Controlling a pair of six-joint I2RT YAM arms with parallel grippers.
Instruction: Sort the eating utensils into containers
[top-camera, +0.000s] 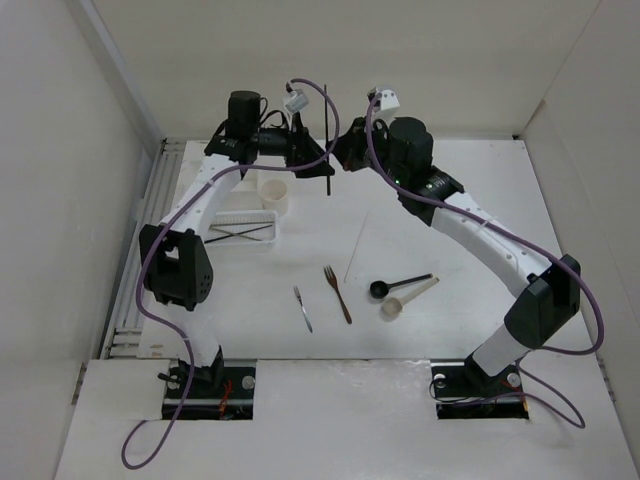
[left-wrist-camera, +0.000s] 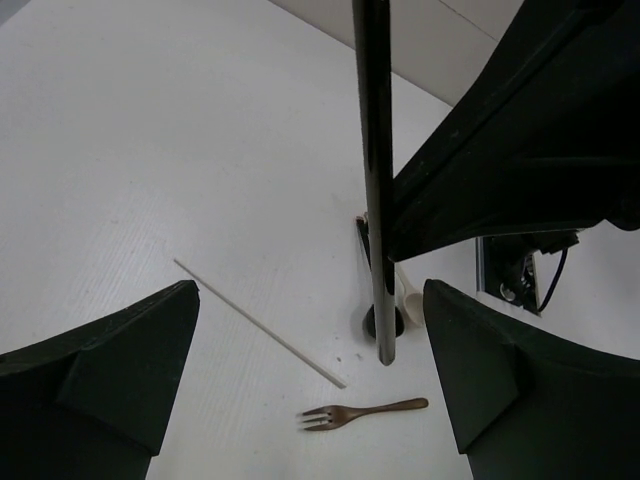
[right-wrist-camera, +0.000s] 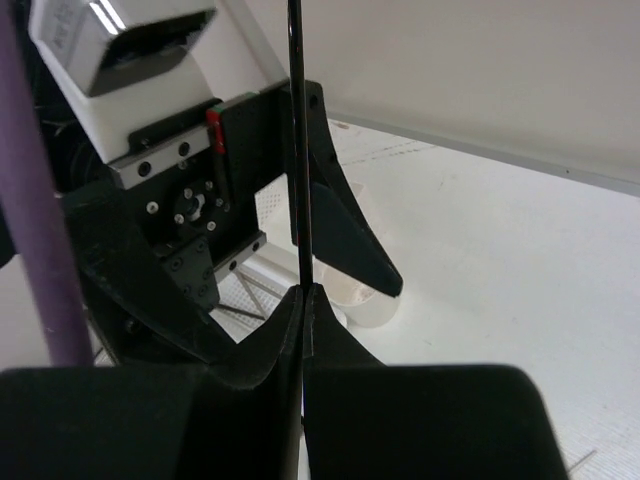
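Note:
A dark chopstick (top-camera: 327, 120) stands upright above the back of the table, and my right gripper (top-camera: 343, 153) is shut on it; in the right wrist view the jaws (right-wrist-camera: 305, 295) pinch the stick (right-wrist-camera: 296, 150). My left gripper (top-camera: 308, 152) is open, and the same chopstick (left-wrist-camera: 375, 180) hangs between its wide-apart fingers (left-wrist-camera: 120, 360) without touching them. On the table lie a pale chopstick (top-camera: 355, 250), a brown fork (top-camera: 338, 294), a small grey fork (top-camera: 303, 309), a black spoon (top-camera: 398, 286) and a beige spoon (top-camera: 405, 299).
A round cream cup (top-camera: 274, 192) and a slotted white tray (top-camera: 268, 238) holding crossed chopsticks (top-camera: 240, 231) sit at the left, under the left arm. White walls close in the table on three sides. Purple cables loop over both wrists.

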